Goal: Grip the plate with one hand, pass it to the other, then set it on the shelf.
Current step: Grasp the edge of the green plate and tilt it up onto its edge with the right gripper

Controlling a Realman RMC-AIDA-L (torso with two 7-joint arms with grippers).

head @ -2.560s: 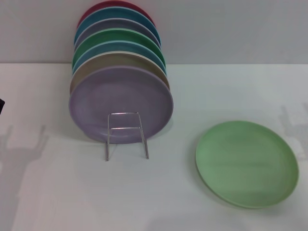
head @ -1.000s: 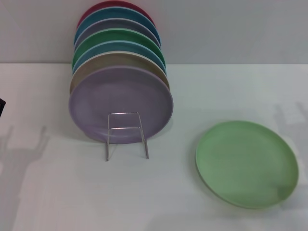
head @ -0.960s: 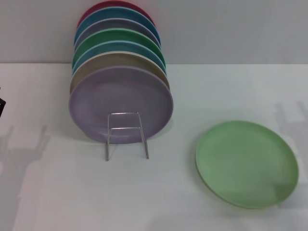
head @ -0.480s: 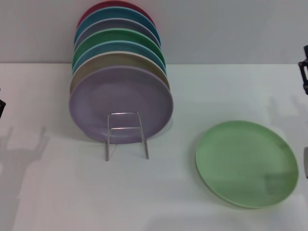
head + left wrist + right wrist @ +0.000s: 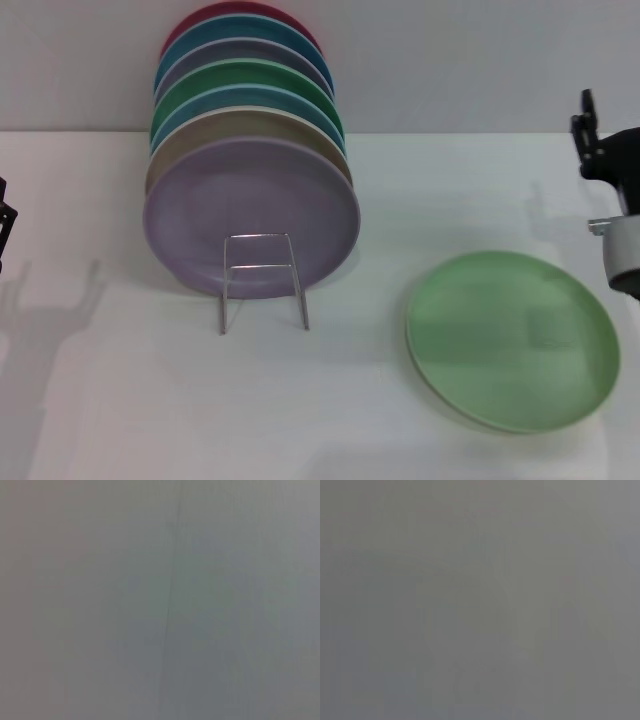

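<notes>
White counter | plate lying flat near right edge: you are facing stiff, slippery rim | right pincer hovering beside, spread unclear; left pincer idling at left edge.

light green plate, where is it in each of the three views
Head view: the plate lies flat on the table, low and right of the rack, below the right gripper.
Left wrist view: not in it, only plain grey.
Right wrist view: not in it, only plain grey.
Shared landmark: none; neither wrist view shows anything to match.
</notes>
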